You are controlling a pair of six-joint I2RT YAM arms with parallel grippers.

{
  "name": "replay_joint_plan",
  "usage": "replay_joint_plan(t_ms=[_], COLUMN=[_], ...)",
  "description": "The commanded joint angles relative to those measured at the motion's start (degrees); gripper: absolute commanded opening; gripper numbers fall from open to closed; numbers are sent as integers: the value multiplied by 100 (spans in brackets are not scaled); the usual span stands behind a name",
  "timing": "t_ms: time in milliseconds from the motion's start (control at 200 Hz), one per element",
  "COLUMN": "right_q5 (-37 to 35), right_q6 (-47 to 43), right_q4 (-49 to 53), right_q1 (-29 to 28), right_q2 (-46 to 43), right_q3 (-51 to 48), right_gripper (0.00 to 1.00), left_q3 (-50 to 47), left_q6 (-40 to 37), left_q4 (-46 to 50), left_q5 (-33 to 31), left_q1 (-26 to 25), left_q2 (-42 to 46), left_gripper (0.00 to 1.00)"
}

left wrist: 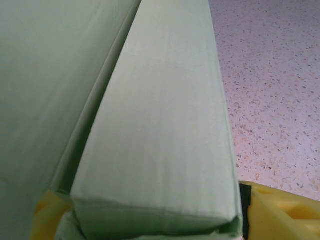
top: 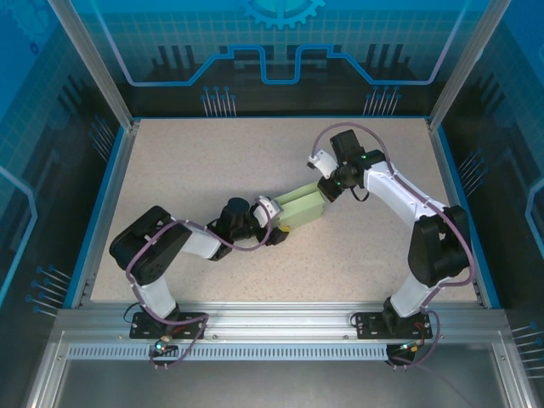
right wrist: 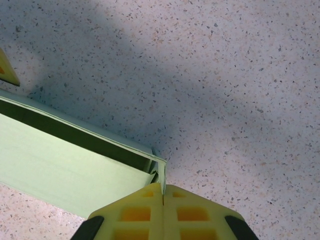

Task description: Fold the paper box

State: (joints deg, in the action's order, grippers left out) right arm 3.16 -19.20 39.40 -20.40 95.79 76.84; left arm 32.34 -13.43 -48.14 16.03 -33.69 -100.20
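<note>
The paper box [left wrist: 160, 125] is matt, faintly ribbed card; the table [right wrist: 225, 75] looks speckled, grainy and matt.

- The paper box [top: 299, 208] is plain pale mint green, and darker green in the shadowed fold just above the right gripper [right wrist: 163, 192].
- That gripper's fingers [right wrist: 135, 212] are bright yellow, with black at their outer bases.
- The left gripper [top: 276, 223] shows the same yellow.
- The table [top: 212, 161] around both grippers is beige with fine dark speckles.
</note>
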Motion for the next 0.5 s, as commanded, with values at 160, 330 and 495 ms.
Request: replay_joint_plan(t_ms=[160,330,495], right_q5=[-145,-166,-149], right_q6=[93,80,70], right_q4=[254,248,246], right_q1=[-137,-134,-142], right_q2=[-51,-60,-95], right_q3=[-110,-108,-110], right_gripper=[2,2,2], left_q3=[-295,-324,-256], left_q6=[333,592,809], left_q4=[97,656,1440], left_q5=[-353,-540,-871], left_q1=[47,54,53], left_q2=[580,1057,1672], left_gripper=[79,80,79])
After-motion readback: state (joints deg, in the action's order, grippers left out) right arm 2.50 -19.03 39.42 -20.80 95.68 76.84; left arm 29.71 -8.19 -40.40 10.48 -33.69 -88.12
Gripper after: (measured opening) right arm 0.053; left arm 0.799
